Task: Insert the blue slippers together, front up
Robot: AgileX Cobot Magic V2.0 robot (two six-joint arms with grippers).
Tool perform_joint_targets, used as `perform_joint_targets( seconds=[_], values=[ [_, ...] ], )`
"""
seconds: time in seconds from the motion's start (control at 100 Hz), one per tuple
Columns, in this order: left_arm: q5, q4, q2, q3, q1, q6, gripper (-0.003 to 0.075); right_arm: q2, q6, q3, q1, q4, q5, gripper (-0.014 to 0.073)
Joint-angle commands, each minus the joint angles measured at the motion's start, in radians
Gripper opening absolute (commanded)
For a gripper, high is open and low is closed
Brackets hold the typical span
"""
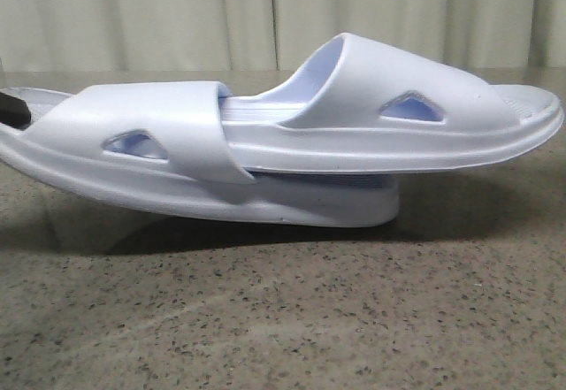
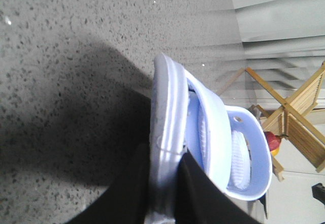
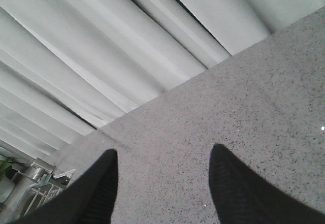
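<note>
Two pale blue slippers fill the front view. The lower slipper (image 1: 168, 156) rests on the speckled table (image 1: 283, 319) with its toe end at the left. The upper slipper (image 1: 416, 116) lies pushed under the lower one's strap, its far end sticking out to the right above the table. My left gripper (image 2: 165, 155) is shut on the lower slipper's sole edge (image 2: 165, 112); a black finger (image 1: 13, 107) shows at the left edge of the front view. The upper slipper (image 2: 244, 153) shows beyond it. My right gripper (image 3: 162, 155) is open and empty above bare table.
Pale curtains (image 1: 283, 10) hang behind the table. A wooden rack (image 2: 294, 112) and a red and yellow thing (image 2: 273, 142) stand beyond the table's edge in the left wrist view. A metal frame (image 3: 35, 188) shows off the table in the right wrist view.
</note>
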Motion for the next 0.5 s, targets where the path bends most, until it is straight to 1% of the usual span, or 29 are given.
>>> perform_joint_targets(
  seconds=[0.0, 0.12, 0.19, 0.37, 0.49],
  values=[
    [0.01, -0.064, -0.005, -0.028, -0.006, 0.019, 0.0029, 0.0, -0.019, -0.036, -0.002, 0.027, 0.021, 0.0342],
    [-0.007, -0.064, -0.005, -0.028, -0.006, 0.029, 0.0091, 0.0, -0.019, -0.036, -0.002, 0.027, 0.037, 0.0342],
    [-0.011, -0.064, -0.005, -0.028, -0.006, 0.045, 0.0144, 0.0, -0.021, -0.036, -0.002, 0.027, 0.041, 0.0342],
    [-0.013, -0.064, -0.005, -0.028, -0.006, 0.049, 0.0311, 0.0, -0.023, -0.036, -0.002, 0.027, 0.041, 0.0342],
    [-0.031, -0.064, -0.005, -0.028, -0.006, 0.079, 0.0425, 0.0, -0.023, -0.036, -0.002, 0.027, 0.041, 0.0342]
  ],
)
